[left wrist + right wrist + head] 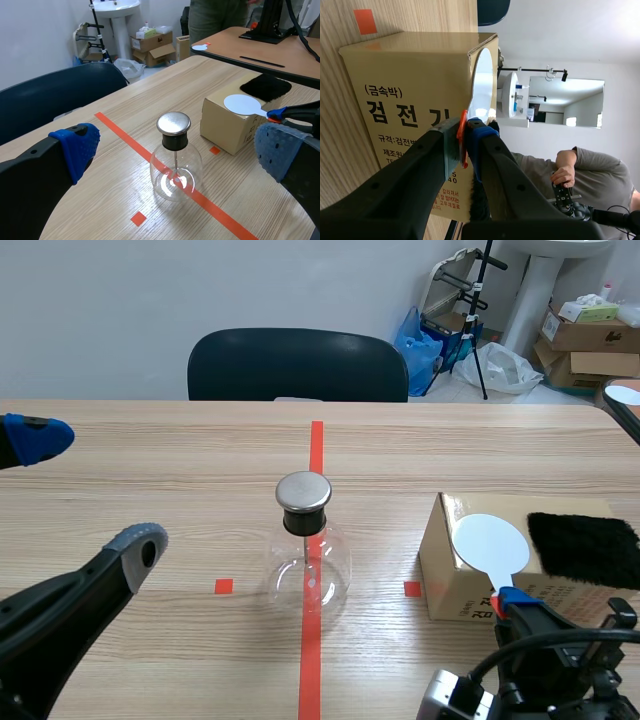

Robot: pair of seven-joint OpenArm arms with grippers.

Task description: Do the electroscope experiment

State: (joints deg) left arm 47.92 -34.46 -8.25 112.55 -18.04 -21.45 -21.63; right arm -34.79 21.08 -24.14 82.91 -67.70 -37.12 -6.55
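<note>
Your left gripper (90,490) is raised with fingers spread wide; your right gripper (465,136) has its fingers pinched on the paddle (483,82).

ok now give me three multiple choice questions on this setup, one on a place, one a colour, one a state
1. Where does the flask stand?
A) on the floor
B) on the tape line
C) on a shelf

2. What colour is the cloth on the box?
A) white
B) red
C) black

3. How is the right claw?
A) shut on the disc
B) open
C) out of view

Answers:
1 B, the line runs under the flask's base.
2 C, the cloth lies dark black on the box top.
3 A, its fingers pinch the disc's orange handle.
</note>
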